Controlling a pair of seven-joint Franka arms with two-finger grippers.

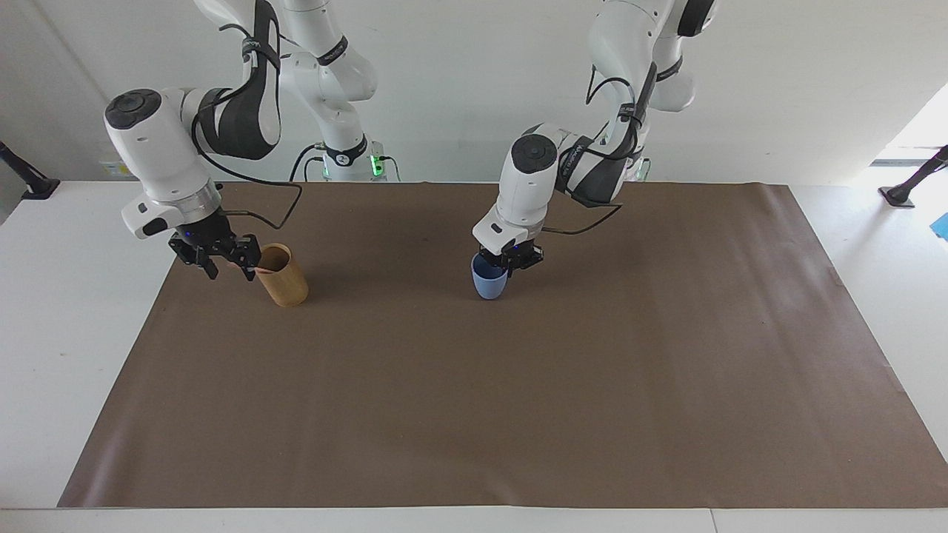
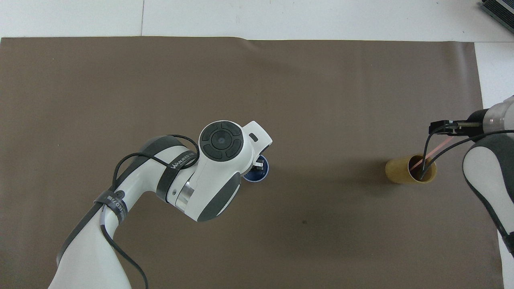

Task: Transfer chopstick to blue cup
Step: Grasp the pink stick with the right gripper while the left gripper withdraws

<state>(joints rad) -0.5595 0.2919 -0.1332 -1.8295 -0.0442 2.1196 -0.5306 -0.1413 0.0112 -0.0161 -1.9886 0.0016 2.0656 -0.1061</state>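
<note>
The right gripper (image 1: 228, 260) is reaching for the chopstick (image 2: 430, 154) leaning in the tan cup (image 1: 281, 276); grip unclear. The left gripper (image 1: 511, 260), grip unclear too, is at the blue cup (image 1: 488, 282). Next: pinch and lift.

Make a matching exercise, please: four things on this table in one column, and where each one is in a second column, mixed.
1. thin pale pink chopstick
2. small light-blue cup
3. tall tan bamboo-coloured cup
4. right gripper

a. at the left gripper
b. leaning in the tan cup
c. beside the tan cup's rim
d. toward the right arm's end

Pairs: 1-b, 2-a, 3-d, 4-c
</note>
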